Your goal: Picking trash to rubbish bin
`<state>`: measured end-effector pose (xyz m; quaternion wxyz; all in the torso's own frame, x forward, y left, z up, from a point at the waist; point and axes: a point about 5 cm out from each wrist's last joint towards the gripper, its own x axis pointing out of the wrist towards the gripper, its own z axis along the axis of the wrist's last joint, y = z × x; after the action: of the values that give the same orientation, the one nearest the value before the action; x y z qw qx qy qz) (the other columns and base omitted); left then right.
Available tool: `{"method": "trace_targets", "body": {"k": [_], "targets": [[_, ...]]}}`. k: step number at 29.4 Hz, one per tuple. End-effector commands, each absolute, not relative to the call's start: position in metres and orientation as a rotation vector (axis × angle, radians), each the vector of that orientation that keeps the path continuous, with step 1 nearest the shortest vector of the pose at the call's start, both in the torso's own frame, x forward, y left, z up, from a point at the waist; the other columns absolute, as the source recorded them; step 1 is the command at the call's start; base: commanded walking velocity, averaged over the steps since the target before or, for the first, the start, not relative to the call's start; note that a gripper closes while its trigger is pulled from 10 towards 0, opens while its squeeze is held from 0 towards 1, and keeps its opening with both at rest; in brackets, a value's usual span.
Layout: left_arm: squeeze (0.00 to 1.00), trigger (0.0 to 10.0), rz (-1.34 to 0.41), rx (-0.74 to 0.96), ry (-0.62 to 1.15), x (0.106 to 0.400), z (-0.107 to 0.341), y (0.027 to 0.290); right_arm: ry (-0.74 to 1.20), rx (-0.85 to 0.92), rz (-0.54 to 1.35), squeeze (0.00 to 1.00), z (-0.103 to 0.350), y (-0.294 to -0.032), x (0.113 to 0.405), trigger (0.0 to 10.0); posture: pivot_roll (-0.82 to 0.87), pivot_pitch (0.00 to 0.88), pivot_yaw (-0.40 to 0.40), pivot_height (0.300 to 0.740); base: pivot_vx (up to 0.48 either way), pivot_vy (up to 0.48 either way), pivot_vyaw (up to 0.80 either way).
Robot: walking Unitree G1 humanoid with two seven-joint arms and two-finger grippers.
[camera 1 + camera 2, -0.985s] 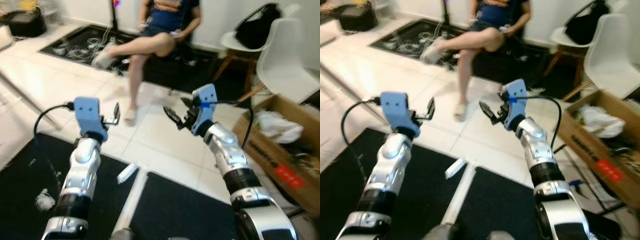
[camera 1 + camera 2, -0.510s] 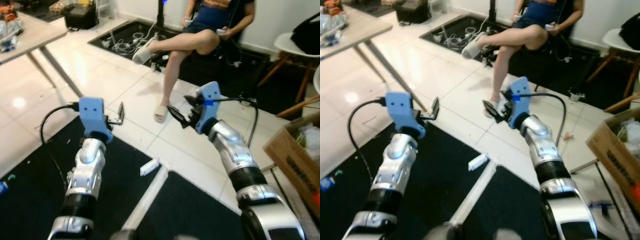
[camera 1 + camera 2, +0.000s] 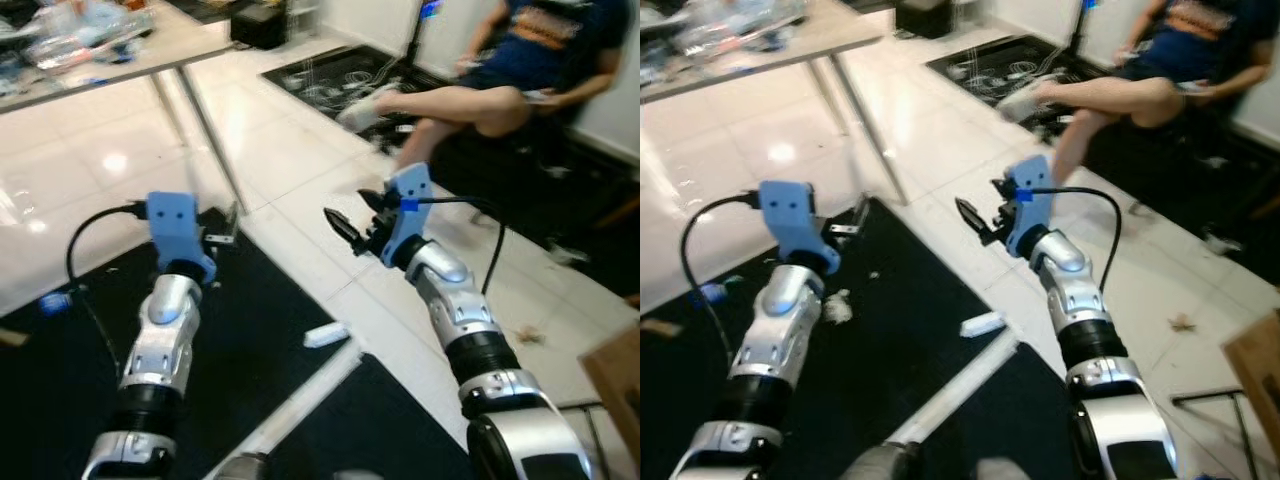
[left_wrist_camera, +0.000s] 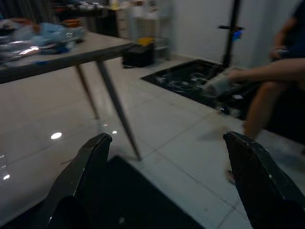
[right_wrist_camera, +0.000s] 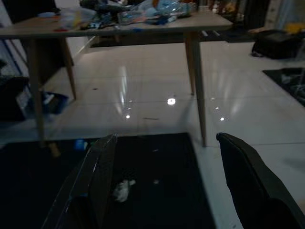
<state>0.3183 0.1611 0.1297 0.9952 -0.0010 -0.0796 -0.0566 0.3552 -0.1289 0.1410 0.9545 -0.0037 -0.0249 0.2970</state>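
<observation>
Crumpled white trash (image 3: 836, 307) on black mat (image 3: 900, 340)

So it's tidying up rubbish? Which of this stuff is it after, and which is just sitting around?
Part of the job:
- crumpled white scrap on the black mat
- small white tube-like piece at the mat's edge
- left gripper and right gripper, both open and holding nothing

Just lying about:
- cluttered table
- seated person
- cables
</observation>
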Motion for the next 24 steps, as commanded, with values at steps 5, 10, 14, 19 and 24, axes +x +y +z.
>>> {"method": "trace_targets", "body": {"k": [5,10,14,19,24], "targets": [[0.0,10.0,-0.118,-0.019,-0.139,0.3179,0.1255,0.1597,-0.044,0.008,0.588,0.0,0.1397,-0.1317,0.3554,10.0,-0.04,0.0,-0.021,0.74,0.0,0.0,0.78],[0.0,10.0,-0.12,-0.033,-0.139,0.3179,0.1253,0.1598,-0.044,0.006,0.591,0.0,0.1397,-0.1316,0.3555,10.0,-0.04,0.0,-0.021,0.74,0.0,0.0,0.75],[0.0,10.0,-0.12,-0.036,-0.139,0.3178,0.1253,0.16,-0.043,0.005,0.592,0.0,0.1396,-0.1316,0.3554,10.0,-0.04,0.0,-0.021,0.74,0.0,0.0,0.75],[0.0,10.0,-0.123,-0.047,-0.138,0.3178,0.1251,0.16,-0.043,0.007,0.592,0.0,0.1396,-0.1317,0.3554,10.0,-0.04,0.0,-0.021,0.74,0.0,0.0,0.75],[0.0,10.0,-0.149,-0.058,-0.145,0.3174,0.1257,0.1586,-0.034,0.032,0.575,0.0,0.1386,-0.133,0.3561,10.0,-0.04,0.0,-0.021,0.74,0.244,0.0,0.0]]}}
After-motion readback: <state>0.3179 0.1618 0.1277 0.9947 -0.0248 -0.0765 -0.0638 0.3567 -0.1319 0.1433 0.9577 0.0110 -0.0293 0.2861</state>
